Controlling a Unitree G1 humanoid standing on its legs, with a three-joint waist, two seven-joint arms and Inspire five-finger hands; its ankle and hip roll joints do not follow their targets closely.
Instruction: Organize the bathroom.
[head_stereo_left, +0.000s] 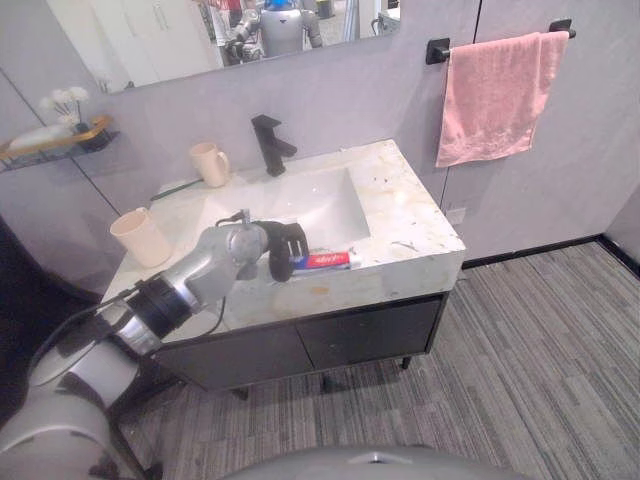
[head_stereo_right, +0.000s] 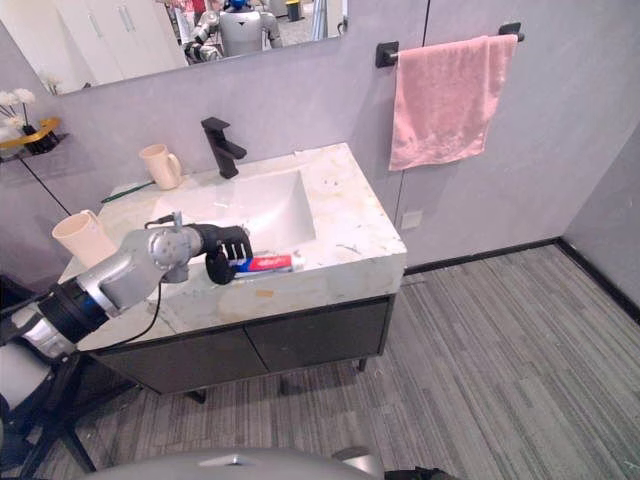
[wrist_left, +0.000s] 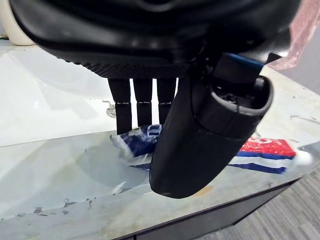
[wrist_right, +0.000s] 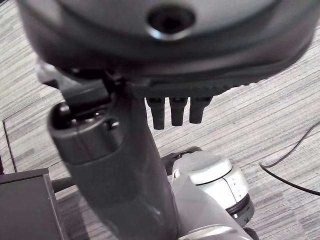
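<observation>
A red, white and blue toothpaste tube (head_stereo_left: 325, 260) lies flat on the marble counter (head_stereo_left: 405, 205), between the sink basin and the front edge. My left hand (head_stereo_left: 283, 250) hovers over the tube's left end. In the left wrist view its fingers (wrist_left: 142, 100) point straight down behind the tube (wrist_left: 265, 150) and the thumb (wrist_left: 200, 135) hangs on the near side; the hand is half open, closing on the tube's blue end. My right hand (wrist_right: 115, 165) hangs over the striped floor, fingers relaxed, holding nothing.
A white sink basin (head_stereo_left: 300, 200) with a black faucet (head_stereo_left: 270, 143) lies behind the tube. A beige cup (head_stereo_left: 140, 237) stands at the counter's left, a mug (head_stereo_left: 210, 163) at the back. A pink towel (head_stereo_left: 495, 95) hangs on the wall bar. A wall shelf (head_stereo_left: 55, 140) is at the left.
</observation>
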